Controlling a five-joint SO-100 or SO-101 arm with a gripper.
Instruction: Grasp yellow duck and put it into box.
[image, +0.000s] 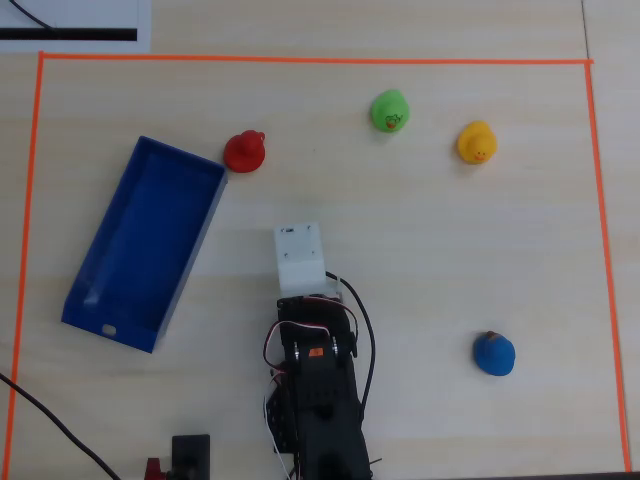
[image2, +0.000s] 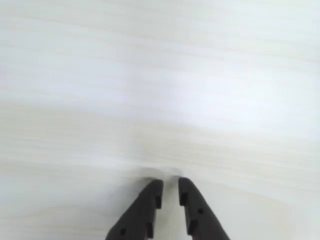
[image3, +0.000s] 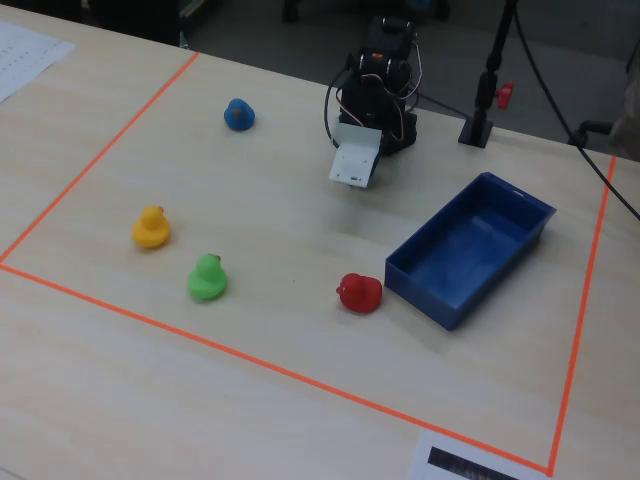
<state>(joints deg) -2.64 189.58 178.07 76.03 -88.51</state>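
Observation:
The yellow duck (image: 477, 142) stands on the table at the upper right in the overhead view, and at the left in the fixed view (image3: 150, 227). The dark blue box (image: 145, 240) lies open and empty at the left in the overhead view, and at the right in the fixed view (image3: 470, 248). My arm is folded near its base at the bottom middle, far from both. My gripper (image2: 170, 181) shows in the wrist view over bare table. Its dark fingers stand almost together with only a narrow slit and nothing between them. The white wrist housing (image: 300, 256) hides the gripper from above.
A green duck (image: 390, 110) stands left of the yellow one and a red duck (image: 245, 151) sits by the box's upper corner. A blue duck (image: 494, 353) is at the lower right. Orange tape (image: 300, 60) frames the work area. Cables trail beside the arm base (image: 318, 400).

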